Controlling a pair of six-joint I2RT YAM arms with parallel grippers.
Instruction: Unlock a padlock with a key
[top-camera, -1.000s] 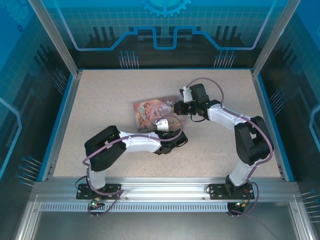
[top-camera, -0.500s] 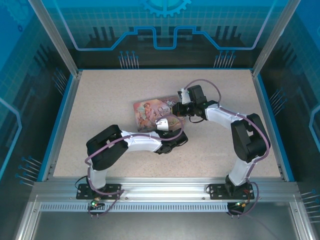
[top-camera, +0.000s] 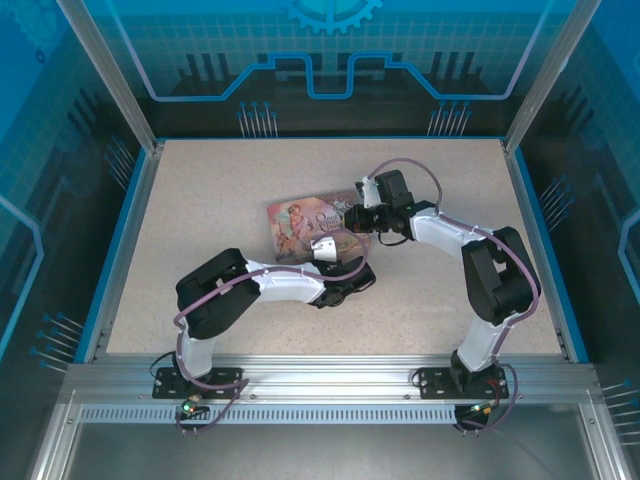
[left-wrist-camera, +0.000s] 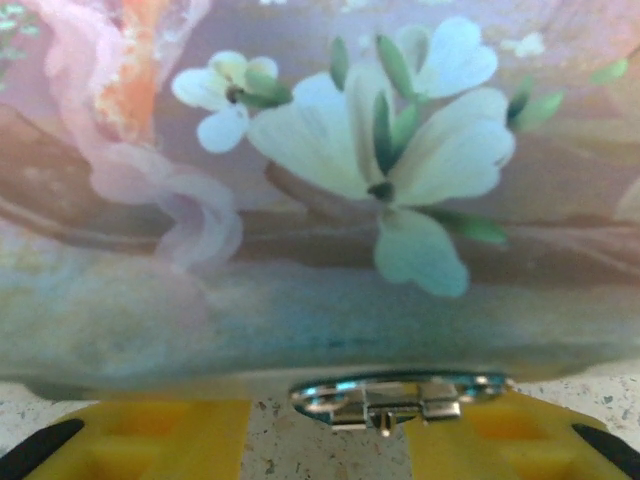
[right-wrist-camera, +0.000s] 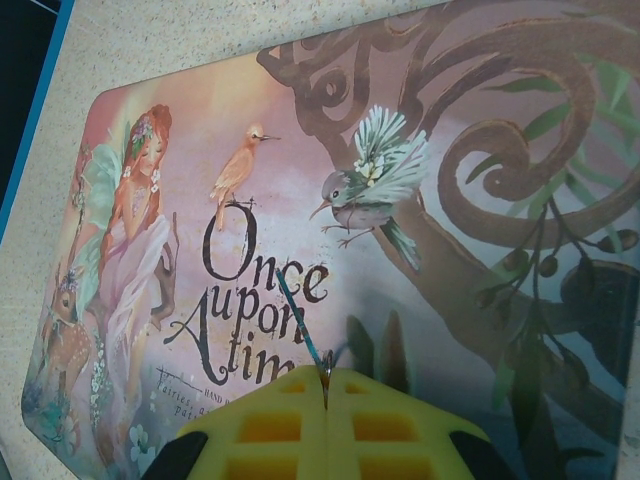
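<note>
The pink illustrated tin (top-camera: 300, 222) lies mid-table. In the right wrist view my right gripper (right-wrist-camera: 326, 385) hangs over the tin lid (right-wrist-camera: 250, 200), shut on the key (right-wrist-camera: 300, 318), a thin teal-glinting silver sliver sticking out ahead of the fingertips. In the left wrist view my left gripper (left-wrist-camera: 328, 420) faces the tin's flowered side wall (left-wrist-camera: 330, 200); its yellow fingers (left-wrist-camera: 140, 440) stand apart with bare table between them. A small silvery piece with teal glints (left-wrist-camera: 395, 398), probably the padlock edge-on, sits at the wall's foot near the right finger. Seen from above, my left gripper (top-camera: 345, 272) is at the tin's near right corner and my right gripper (top-camera: 354, 217) over its right end.
The speckled table (top-camera: 200, 200) is ringed by a blue rim and glass walls. Both forearms and their purple cables crowd the tin's front and right side. Open tabletop lies to the left and at the back.
The right arm has shifted slightly left, bringing the key further over the tin. The left arm has barely moved.
</note>
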